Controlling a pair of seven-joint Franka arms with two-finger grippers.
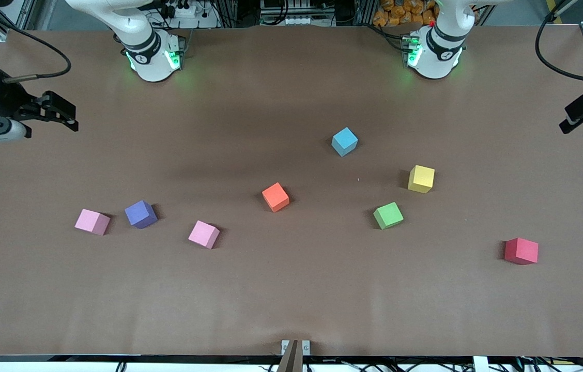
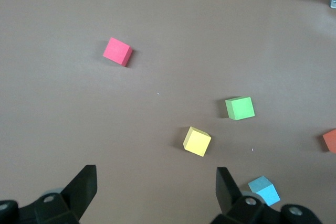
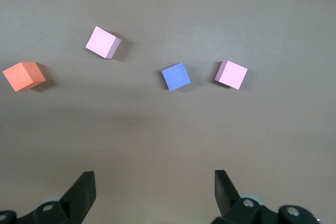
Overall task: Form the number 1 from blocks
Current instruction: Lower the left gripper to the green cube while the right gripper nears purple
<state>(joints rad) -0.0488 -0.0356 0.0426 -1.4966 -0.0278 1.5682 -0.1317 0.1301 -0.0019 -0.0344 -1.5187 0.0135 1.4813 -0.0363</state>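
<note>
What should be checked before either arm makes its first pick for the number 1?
1. Left claw open and empty, over the table's left-arm end: ok.
2. Right claw open and empty, over the right-arm end: ok.
3. Blocks apart, none stacked: ok.
4. Orange block mid-table, free all round: ok.
5. Purple block close beside a pink block, not touching: ok.
6. Any part of the 1 formed: not ok, blocks lie scattered.
</note>
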